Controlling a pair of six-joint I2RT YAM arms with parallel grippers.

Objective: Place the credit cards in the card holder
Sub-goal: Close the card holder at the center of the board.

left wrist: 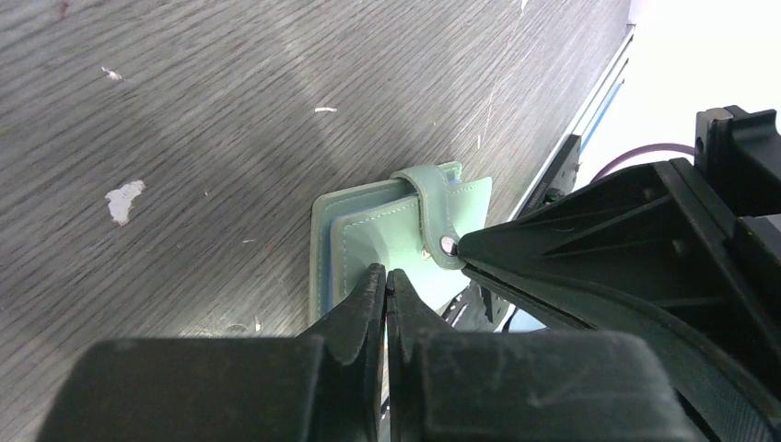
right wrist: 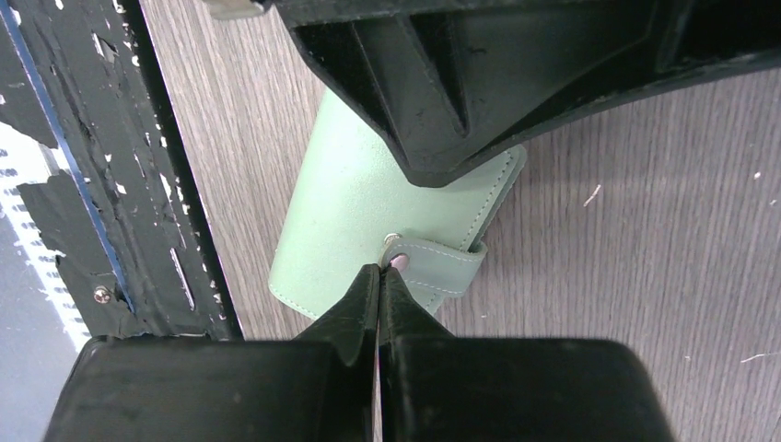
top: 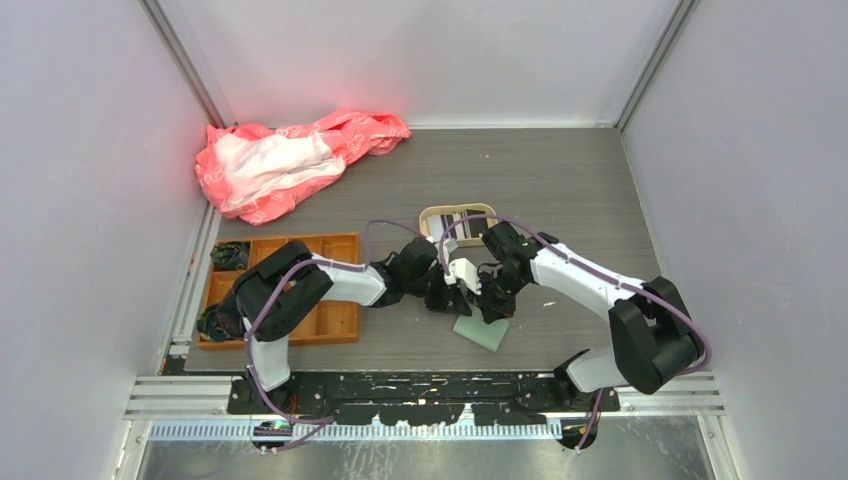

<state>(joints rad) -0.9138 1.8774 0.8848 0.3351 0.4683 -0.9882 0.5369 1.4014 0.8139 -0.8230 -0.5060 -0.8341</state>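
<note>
The sage-green card holder (top: pixel 482 331) lies closed on the grey table near the front edge, its strap lying unsnapped over the far side (left wrist: pixel 433 207). My left gripper (left wrist: pixel 387 273) is shut, with its tips resting on the cover (left wrist: pixel 355 239). My right gripper (right wrist: pixel 378 269) is also shut, its tips at the metal snap of the strap (right wrist: pixel 433 262). Nothing shows between either pair of fingers. In the top view both grippers (top: pixel 455 292) (top: pixel 495 305) meet over the wallet. The credit cards (top: pixel 462 222), dark and pale, lie in the beige tray (top: pixel 428 215) behind the arms, partly hidden by a cable.
An orange compartment tray (top: pixel 330 325) stands at the left with dark items in its left cells. A pink and white bag (top: pixel 285 160) lies crumpled at the back left. A black metal rail (right wrist: pixel 83 184) runs along the table's front edge right beside the wallet.
</note>
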